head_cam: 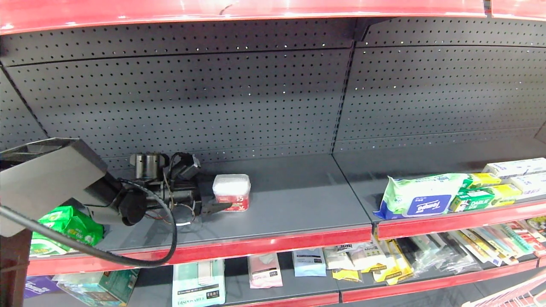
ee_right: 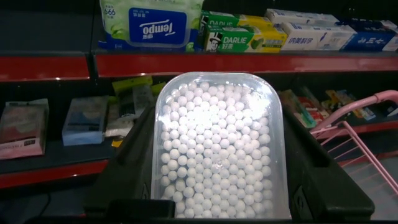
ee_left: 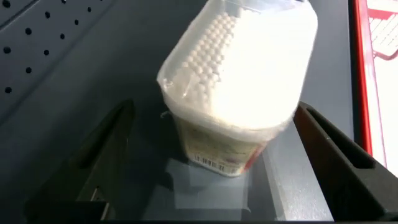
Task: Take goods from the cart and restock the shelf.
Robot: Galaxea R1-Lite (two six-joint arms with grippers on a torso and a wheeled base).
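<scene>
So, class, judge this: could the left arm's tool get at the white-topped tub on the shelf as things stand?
Probably yes. The left tool is open at the shelf, with the tub standing between its fingers and nothing in between; it could likely just close on it.

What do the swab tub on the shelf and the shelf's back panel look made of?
Clear rectangular tub of white swabs with red label: likely thin glossy plastic, swab tips show through. Dark grey perforated back panel: seems matte painted metal, regular punched holes.
</scene>
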